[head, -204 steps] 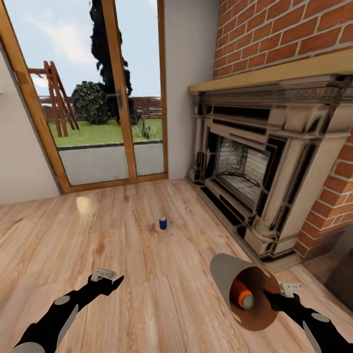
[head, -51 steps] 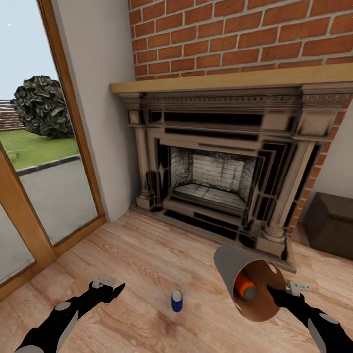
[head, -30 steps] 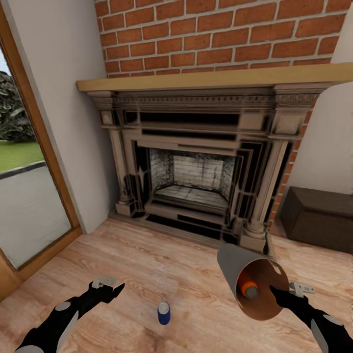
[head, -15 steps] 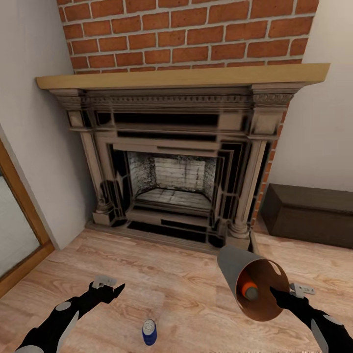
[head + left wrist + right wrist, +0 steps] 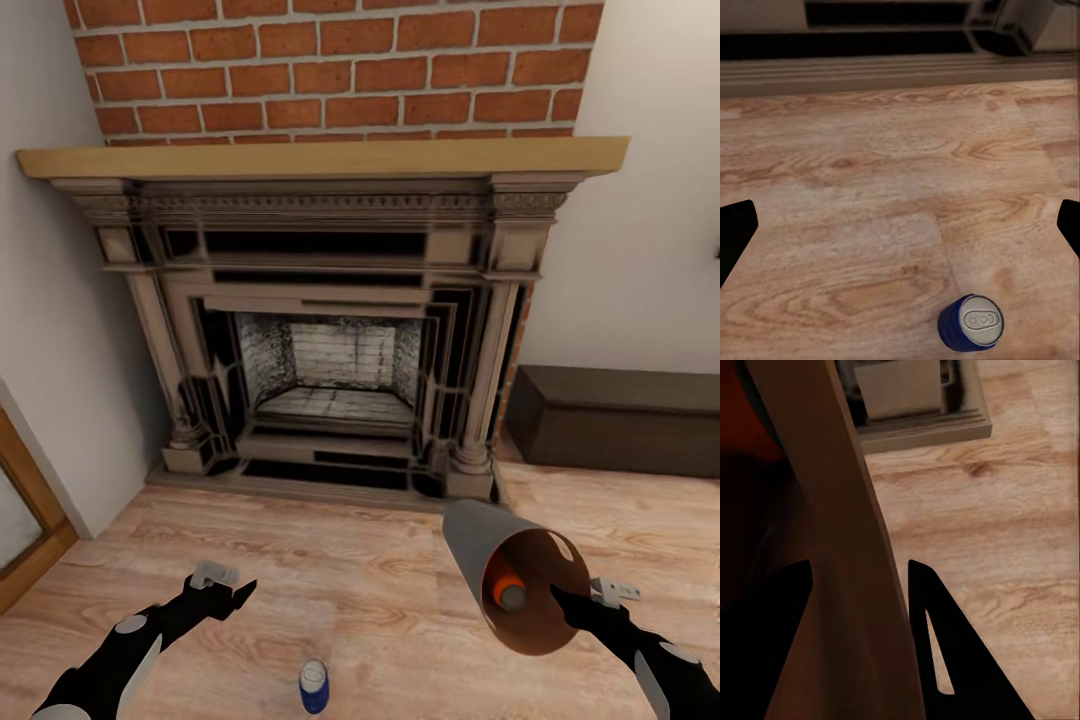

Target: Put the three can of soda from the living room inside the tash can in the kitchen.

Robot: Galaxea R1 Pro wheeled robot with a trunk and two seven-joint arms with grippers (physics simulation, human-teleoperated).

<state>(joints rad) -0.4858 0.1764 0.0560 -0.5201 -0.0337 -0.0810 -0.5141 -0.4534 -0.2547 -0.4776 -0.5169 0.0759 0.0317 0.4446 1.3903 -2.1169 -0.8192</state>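
Head view: robot is facing a beige-and-black carved fireplace (image 5: 330, 330) under a red-brick chimney (image 5: 330, 65), with a wood floor (image 5: 360, 560) running up to the hearth and a dark low cabinet (image 5: 620, 420) lying along the wall at the floor's far right edge.

Right gripper (image 5: 572, 603) is clenching the rim of the trash can (image 5: 478, 540), holding it tipped on its side above the floor, mouth turned toward the camera. An orange can (image 5: 503, 588) with a grey top is lying inside, against the orange-brown inner wall. Right wrist view: the two dark fingers (image 5: 945, 645) are straddling the bin wall (image 5: 847, 570), one on each face, touching it.

Left gripper (image 5: 225, 590) is hanging over the floor with nothing in it. Left wrist view: fingertips (image 5: 735, 232) are showing at opposite edges of the picture, spread wide apart.

Blue can (image 5: 314, 686) is standing upright on the floor near the picture's bottom edge, between the two arms, nearer the left gripper and apart from it. Left wrist view: blue can (image 5: 972, 322) is showing its grey top, clear of both fingers.
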